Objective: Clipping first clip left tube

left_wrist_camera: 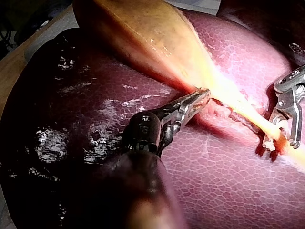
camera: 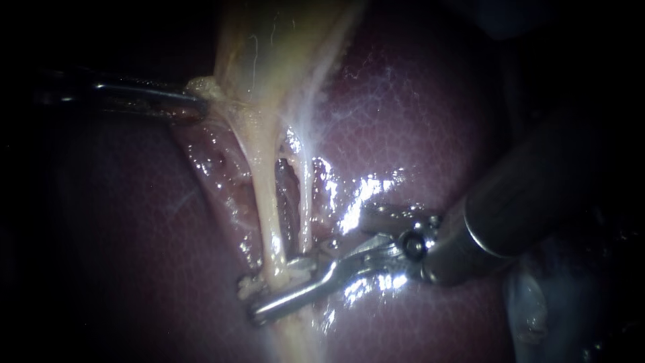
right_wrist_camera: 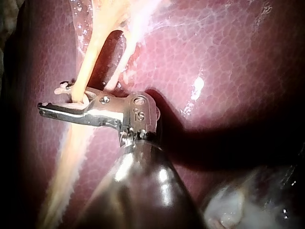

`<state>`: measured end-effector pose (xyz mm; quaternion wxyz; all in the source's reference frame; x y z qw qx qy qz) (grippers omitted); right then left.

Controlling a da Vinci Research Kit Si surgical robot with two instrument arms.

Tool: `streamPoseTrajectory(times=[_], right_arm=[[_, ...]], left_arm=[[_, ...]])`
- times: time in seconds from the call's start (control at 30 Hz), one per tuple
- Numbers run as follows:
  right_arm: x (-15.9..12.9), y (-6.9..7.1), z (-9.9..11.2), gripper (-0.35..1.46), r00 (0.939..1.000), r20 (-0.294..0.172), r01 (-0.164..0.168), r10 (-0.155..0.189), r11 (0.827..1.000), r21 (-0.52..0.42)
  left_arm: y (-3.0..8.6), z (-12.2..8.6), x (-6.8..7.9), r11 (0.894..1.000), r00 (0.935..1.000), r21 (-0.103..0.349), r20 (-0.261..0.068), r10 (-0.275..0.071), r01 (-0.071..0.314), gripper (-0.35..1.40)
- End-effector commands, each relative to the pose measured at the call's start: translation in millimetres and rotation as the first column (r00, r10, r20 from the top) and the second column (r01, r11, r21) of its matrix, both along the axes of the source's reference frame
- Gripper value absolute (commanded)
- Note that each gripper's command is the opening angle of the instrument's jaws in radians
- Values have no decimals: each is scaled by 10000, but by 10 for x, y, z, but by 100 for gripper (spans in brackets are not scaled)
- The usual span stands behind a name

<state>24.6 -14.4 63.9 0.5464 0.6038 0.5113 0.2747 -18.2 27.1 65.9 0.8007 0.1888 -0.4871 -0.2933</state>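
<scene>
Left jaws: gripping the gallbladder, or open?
Shut on it. In the left wrist view the jaws of the left instrument pinch the pale narrow end of the gallbladder, no gap showing; the endoscope view agrees.

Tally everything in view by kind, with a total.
2 instruments: left instrument, right instrument
2 tubes: left tube, right tube
1 liver
1 gallbladder
Total: 6

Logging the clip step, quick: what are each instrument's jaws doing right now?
Left instrument: jaws shut on the gallbladder edge.
Right instrument: jaws open around the left tube.
</scene>
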Motion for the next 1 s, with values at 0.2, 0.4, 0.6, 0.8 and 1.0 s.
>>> streamPoseTrajectory(times=[0.2, 0.4, 0.6, 0.8, 1.0], right_arm=[[0, 8, -9, 35, 9997, 100, -227, 227, 9997, 27], [1, 12, -13, 33, 9993, 132, -343, 342, 9994, 15], [2, 9, -19, 33, 9993, 117, -361, 360, 9993, 36], [4, 5, -28, 33, 9995, 55, -321, 320, 9995, 62], [5, 7, -33, 27, 9992, -30, -386, 386, 9992, -57]], left_arm=[[0, 0, 0, 10000, 10000, 0, 0, 0, 0, -35], [0, 0, 0, 10000, 10000, 1, 0, 0, 0, -35], [0, 0, 0, 10000, 10000, 1, 0, -1, 1, -35], [0, 0, 0, 10000, 10000, 0, 0, 0, 0, -35], [0, 1, -1, 10000, 10000, -4, 0, 1, -1, -35]])
